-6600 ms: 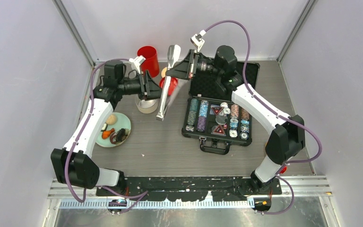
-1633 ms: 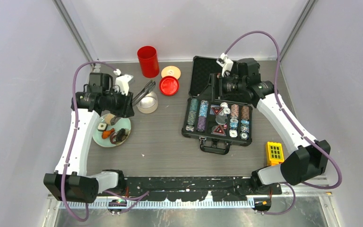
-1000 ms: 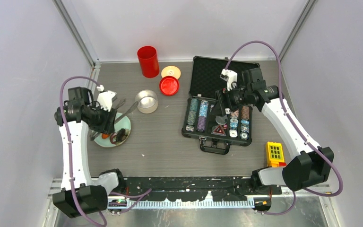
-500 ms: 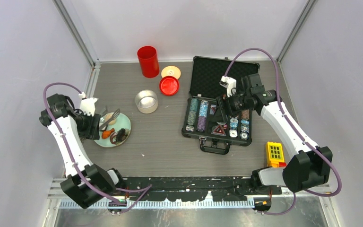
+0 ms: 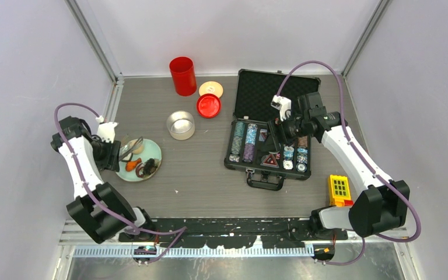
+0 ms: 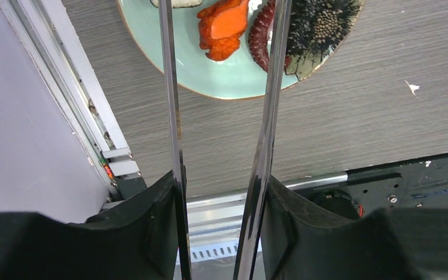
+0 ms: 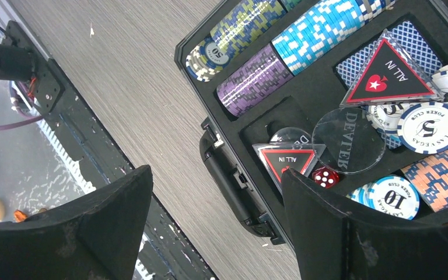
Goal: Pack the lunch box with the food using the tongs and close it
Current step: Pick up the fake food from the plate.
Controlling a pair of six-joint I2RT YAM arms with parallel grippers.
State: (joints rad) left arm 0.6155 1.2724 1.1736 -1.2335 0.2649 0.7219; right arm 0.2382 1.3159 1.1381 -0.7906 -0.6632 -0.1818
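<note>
My left gripper (image 5: 114, 153) holds the tongs (image 5: 130, 146), at the table's left edge. In the left wrist view, the two silver arms of the tongs (image 6: 172, 116) run between my fingers (image 6: 151, 221), a gap between them. Their tips reach over the pale green plate (image 6: 221, 81) at a beige lump. The plate also holds an orange piece (image 6: 224, 29), beside a dark brown piece (image 6: 321, 26). The steel lunch box (image 5: 180, 134) stands open and empty behind the plate. Its cream-tan lid (image 5: 210, 88) lies farther back. My right gripper (image 5: 275, 135) hangs open over the chip case.
An open black case of poker chips (image 5: 251, 143) fills the middle right; the right wrist view shows its chips and handle (image 7: 233, 181). A red cup (image 5: 182, 75) and a red lid (image 5: 208, 105) stand at the back. A yellow block (image 5: 339, 189) lies at the front right.
My left arm has drawn back to the left with the tongs, and their tips have come from near the tin down over the plate. The right gripper has moved right and down, and opened above the case.
</note>
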